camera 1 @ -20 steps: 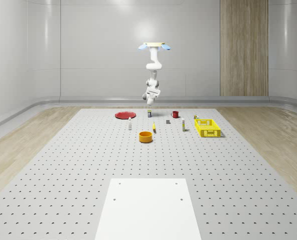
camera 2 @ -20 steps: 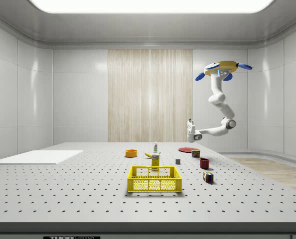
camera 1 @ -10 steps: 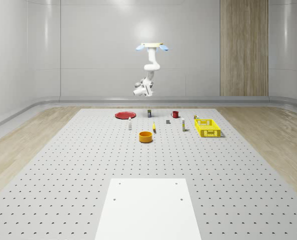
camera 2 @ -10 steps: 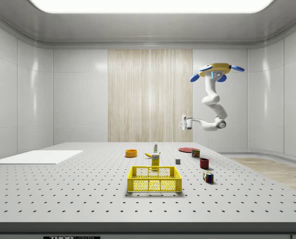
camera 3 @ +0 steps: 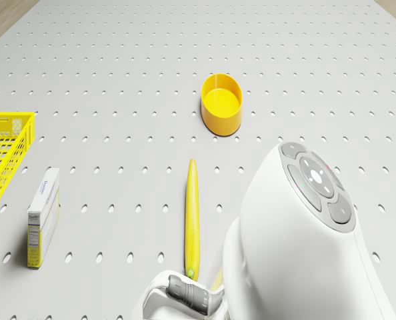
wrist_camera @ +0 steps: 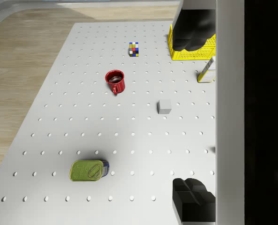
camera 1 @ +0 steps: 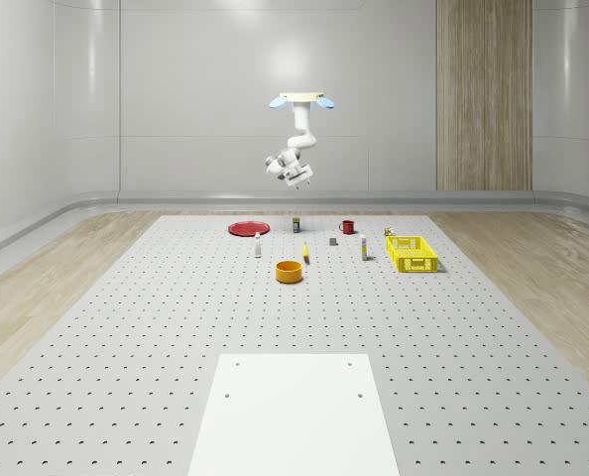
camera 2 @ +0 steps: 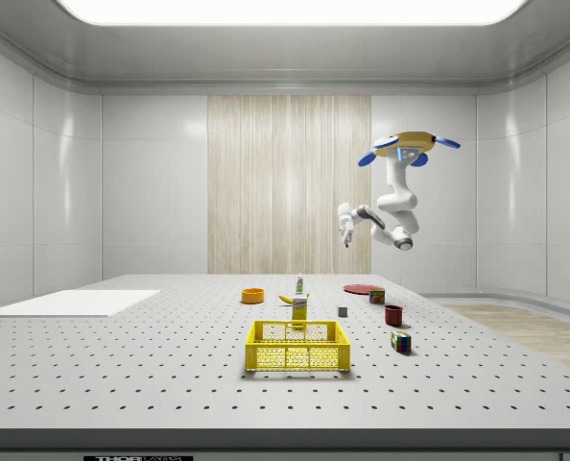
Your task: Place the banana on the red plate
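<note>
The yellow banana (camera 1: pixel 305 254) (camera 2: pixel 286 300) (camera 3: pixel 192 220) lies flat on the perforated table, apart from the red plate (camera 1: pixel 246 229) (camera 2: pixel 359 287) at the table's far side. The drone (camera 1: pixel 301 100) (camera 2: pixel 405 147) hovers high over the far part of the table, its white arm (camera 3: pixel 305 240) folded beneath it. My gripper (camera 1: pixel 285 167) (camera 2: pixel 344 226) hangs high in the air, well above the banana and the plate. In the wrist view its dark fingers (wrist_camera: pixel 193 199) stand wide apart with nothing between them, so the gripper (wrist_camera: pixel 176 115) is open.
An orange bowl (camera 1: pixel 289 271) (camera 3: pixel 222 103) sits near the banana. A yellow basket (camera 1: pixel 412 253) (camera 3: pixel 1 150), a carton (camera 3: pixel 43 217), a red mug (wrist_camera: pixel 115 81), a can (wrist_camera: pixel 89 170), a grey cube (wrist_camera: pixel 164 106) and a colour cube (wrist_camera: pixel 134 48) stand around. A white sheet (camera 1: pixel 294 412) covers the near table.
The arm has folded upward, lifting the gripper higher above the table. In the side view the drone and gripper have shifted toward the left.
</note>
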Available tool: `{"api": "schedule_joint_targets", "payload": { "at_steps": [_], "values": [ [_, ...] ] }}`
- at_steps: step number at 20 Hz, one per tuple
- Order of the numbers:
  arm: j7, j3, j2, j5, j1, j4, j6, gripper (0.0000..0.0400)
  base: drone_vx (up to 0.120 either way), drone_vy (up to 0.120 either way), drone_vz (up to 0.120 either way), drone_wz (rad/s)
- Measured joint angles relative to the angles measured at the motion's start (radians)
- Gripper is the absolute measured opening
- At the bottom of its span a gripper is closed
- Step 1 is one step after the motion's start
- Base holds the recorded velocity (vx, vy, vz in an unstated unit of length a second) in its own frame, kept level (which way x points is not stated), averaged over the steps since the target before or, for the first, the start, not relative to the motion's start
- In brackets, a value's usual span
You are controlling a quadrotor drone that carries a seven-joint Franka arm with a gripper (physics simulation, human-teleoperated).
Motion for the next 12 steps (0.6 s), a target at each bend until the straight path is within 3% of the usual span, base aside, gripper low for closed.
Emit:
{"api": "schedule_joint_targets", "payload": {
  "at_steps": [5,12],
  "values": [
    [0.101,0.076,-0.052,-0.098,-0.154,-0.034,-0.067,0.0400,0.008,0.000,-0.120,0.000],
    [0.165,0.123,-0.105,-0.125,-0.248,-0.043,-0.086,0.0400,0.120,0.000,-0.120,0.000]
  ]
}}
